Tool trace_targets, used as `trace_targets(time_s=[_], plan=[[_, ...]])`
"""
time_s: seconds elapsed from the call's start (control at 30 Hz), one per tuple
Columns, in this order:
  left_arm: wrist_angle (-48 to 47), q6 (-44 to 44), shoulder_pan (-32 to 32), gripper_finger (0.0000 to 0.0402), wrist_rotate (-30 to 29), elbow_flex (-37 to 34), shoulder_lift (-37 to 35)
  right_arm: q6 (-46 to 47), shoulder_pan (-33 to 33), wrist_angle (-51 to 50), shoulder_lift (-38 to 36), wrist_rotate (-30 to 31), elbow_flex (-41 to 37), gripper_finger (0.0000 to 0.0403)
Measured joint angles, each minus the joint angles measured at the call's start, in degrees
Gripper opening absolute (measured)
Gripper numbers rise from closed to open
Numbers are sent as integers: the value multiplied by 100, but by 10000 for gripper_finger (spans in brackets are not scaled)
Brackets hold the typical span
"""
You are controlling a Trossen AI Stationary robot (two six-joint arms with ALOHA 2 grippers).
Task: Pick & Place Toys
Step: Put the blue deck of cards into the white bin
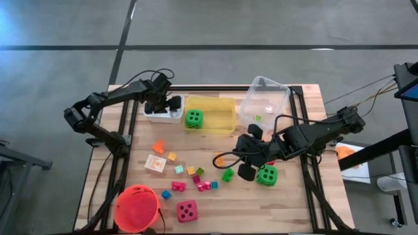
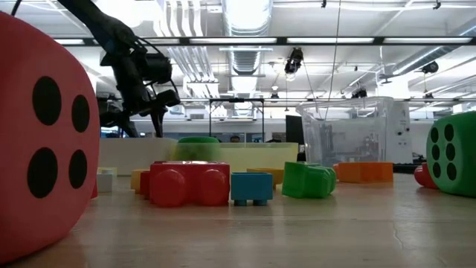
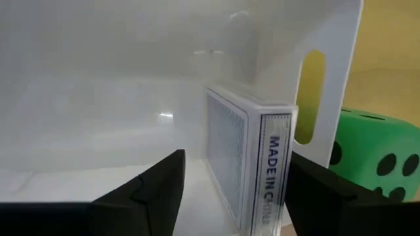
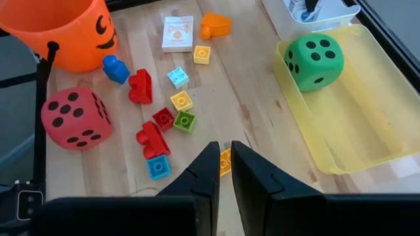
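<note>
My left gripper reaches down into the white bin and stands open. A white-and-blue card pack stands on edge on the bin's floor between its fingers. My right gripper hangs shut and empty above the table's middle, over an orange block. One green die lies in the yellow bin. Another green die and the pink-red die rest on the table. Small blocks, an orange wedge and a white card lie between them. My left gripper has one finger right beside the card pack's printed narrow side; whether they touch, I cannot tell. The other finger stands clear of the pack's broad face. The fingers come from above, slanting down into the bin.
An orange-red bucket stands at the table's near left corner and a clear bin at the far right. Bare wood lies along the near edge right of the pink-red die.
</note>
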Motion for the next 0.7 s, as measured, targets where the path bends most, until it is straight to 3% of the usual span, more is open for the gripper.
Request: trace_targets(time_s=[0.2,0.5,0.7], plan=[[-4,51,26,219,-99,0,-4,-7,0,0,0,0,0,32],[-157,178,109,115,-163,0,-4,-2,0,0,0,0,0,32],[-196,180,166,82,-315,0,-11,4,0,0,0,-26,0,32]])
